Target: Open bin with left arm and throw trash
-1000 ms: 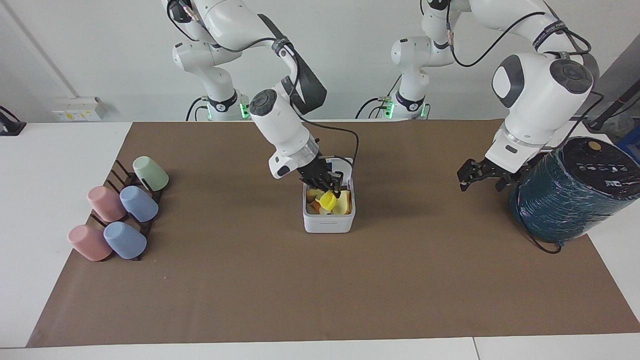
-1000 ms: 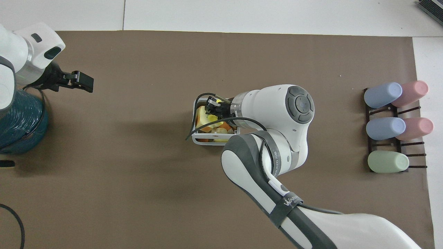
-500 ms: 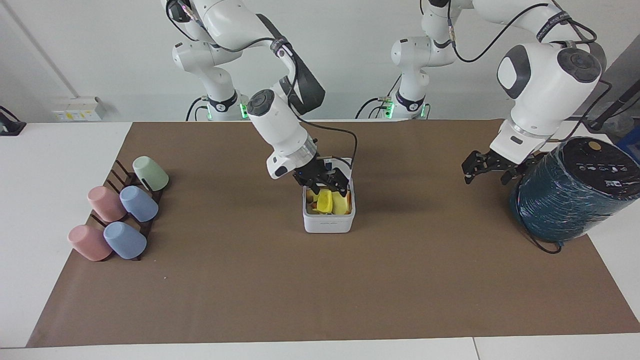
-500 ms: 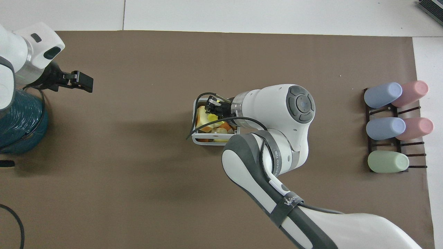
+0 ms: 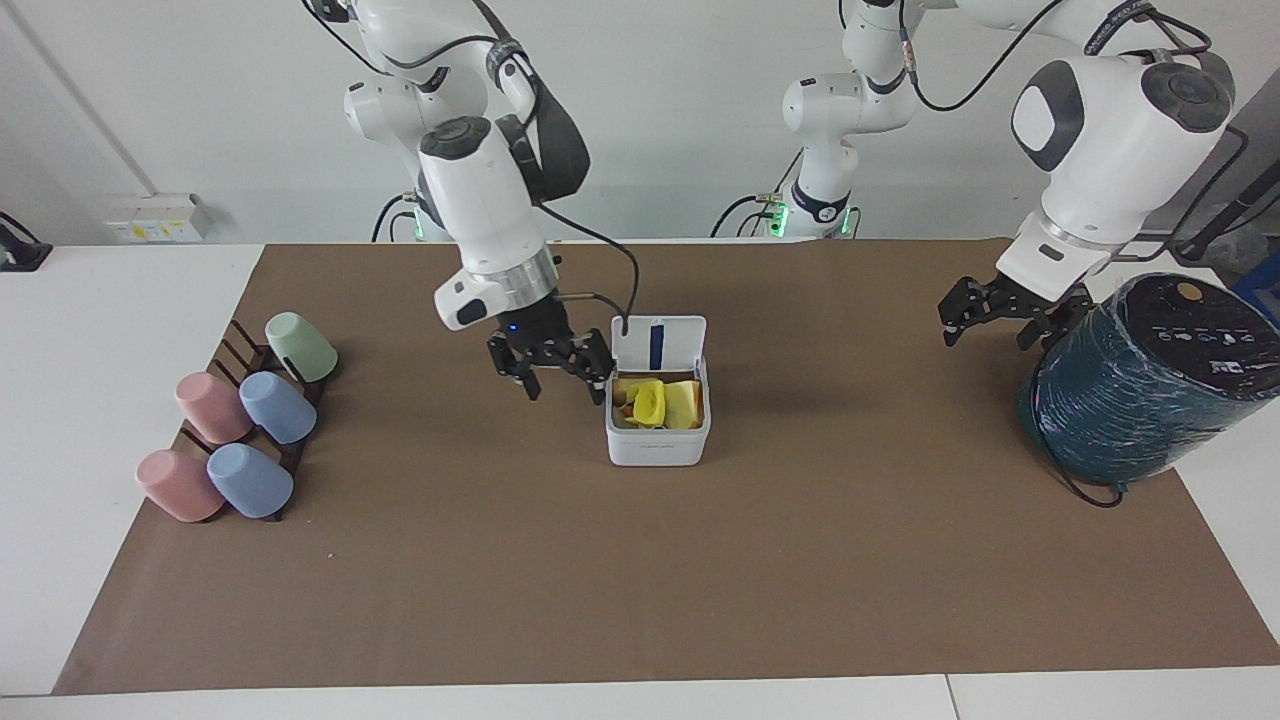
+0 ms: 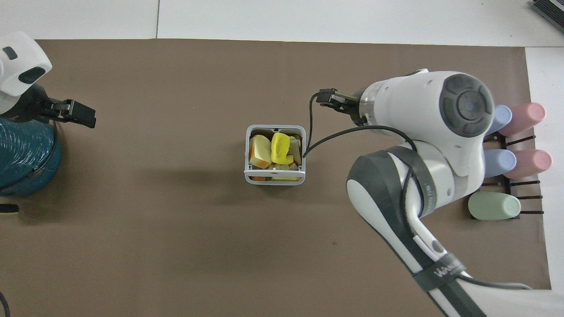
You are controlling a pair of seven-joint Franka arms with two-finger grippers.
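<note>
The white bin (image 5: pixel 657 450) stands mid-table with its lid (image 5: pixel 658 344) tipped up on the robots' side. Inside lies the trash: a bright yellow chunk (image 5: pixel 648 403) on top, a cream-yellow chunk (image 5: pixel 685 404) beside it and orange bits beneath. From overhead the yellow chunk (image 6: pixel 280 148) and the cream chunk (image 6: pixel 260 149) fill the bin (image 6: pixel 274 179). My right gripper (image 5: pixel 563 390) hangs open and empty high above the mat, beside the bin toward the right arm's end. My left gripper (image 5: pixel 985 335) waits open in the air next to the teal cylinder.
A big dark teal wrapped cylinder (image 5: pixel 1140 390) stands at the left arm's end of the table. Several pastel cups (image 5: pixel 245 420) lie on a dark rack at the right arm's end. A brown mat (image 5: pixel 640 580) covers the table.
My right gripper opened, left the yellow chunk in the bin, then lifted out and swung toward the right arm's end. The left gripper drifted slightly up toward the cylinder.
</note>
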